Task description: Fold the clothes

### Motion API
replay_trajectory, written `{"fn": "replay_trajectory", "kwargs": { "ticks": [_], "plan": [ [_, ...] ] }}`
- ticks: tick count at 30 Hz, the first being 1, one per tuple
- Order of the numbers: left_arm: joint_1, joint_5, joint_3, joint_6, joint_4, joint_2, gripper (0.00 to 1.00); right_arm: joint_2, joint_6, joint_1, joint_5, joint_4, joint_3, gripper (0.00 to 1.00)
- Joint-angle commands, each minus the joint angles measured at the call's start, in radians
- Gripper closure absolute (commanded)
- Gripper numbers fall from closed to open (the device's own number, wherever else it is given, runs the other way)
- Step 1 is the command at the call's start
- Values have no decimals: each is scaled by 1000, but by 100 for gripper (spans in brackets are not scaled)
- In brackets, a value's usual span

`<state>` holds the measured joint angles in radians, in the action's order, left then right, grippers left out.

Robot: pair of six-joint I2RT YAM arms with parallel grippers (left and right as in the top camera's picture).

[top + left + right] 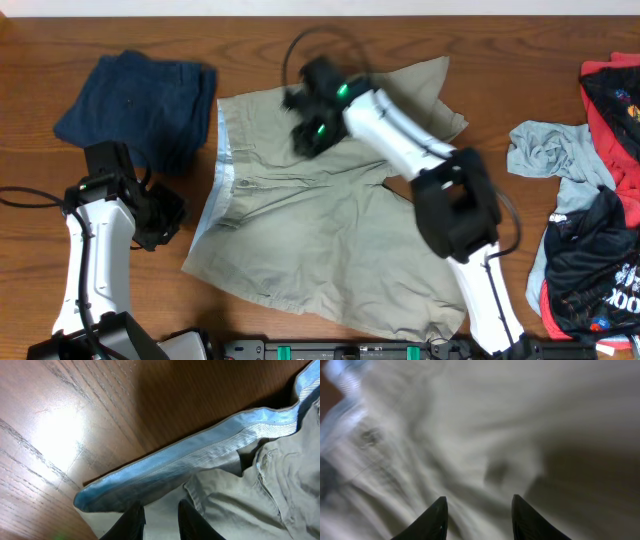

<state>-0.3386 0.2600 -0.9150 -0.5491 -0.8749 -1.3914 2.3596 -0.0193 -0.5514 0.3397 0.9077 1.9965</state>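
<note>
While the khaki shorts (320, 240) lay spread flat at the centre of the wooden table (60, 40), my right gripper (477, 515) hovered over their upper half with fingers apart, placed, I judged, to pinch cloth for a fold. My left gripper (161, 521) sat at the blue-lined waistband (200, 445) corner, fingers also apart, nothing clamped, seemingly to take that edge.

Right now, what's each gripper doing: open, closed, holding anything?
Left gripper: at the edge of the khaki shorts, slightly open, holding nothing.
Right gripper: open, holding nothing.
</note>
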Motion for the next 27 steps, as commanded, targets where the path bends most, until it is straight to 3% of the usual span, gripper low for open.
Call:
{"fn": "replay_trajectory", "kwargs": {
  "ticks": [1, 4, 12, 16, 27],
  "plan": [
    [-2, 1, 1, 7, -3, 0, 75, -76, 105, 130, -320, 66, 103, 59],
    [-2, 1, 1, 7, -3, 0, 74, -103, 188, 232, -404, 101, 113, 56],
    [-2, 1, 1, 7, -2, 0, 73, -81, 210, 474, -403, 237, 61, 52],
    [-2, 1, 1, 7, 3, 0, 73, -81, 236, 539, -385, 236, -11, 44],
    [-2, 1, 1, 6, 27, 0, 73, -81, 236, 553, -298, -2, -261, 42]
  ]
}}
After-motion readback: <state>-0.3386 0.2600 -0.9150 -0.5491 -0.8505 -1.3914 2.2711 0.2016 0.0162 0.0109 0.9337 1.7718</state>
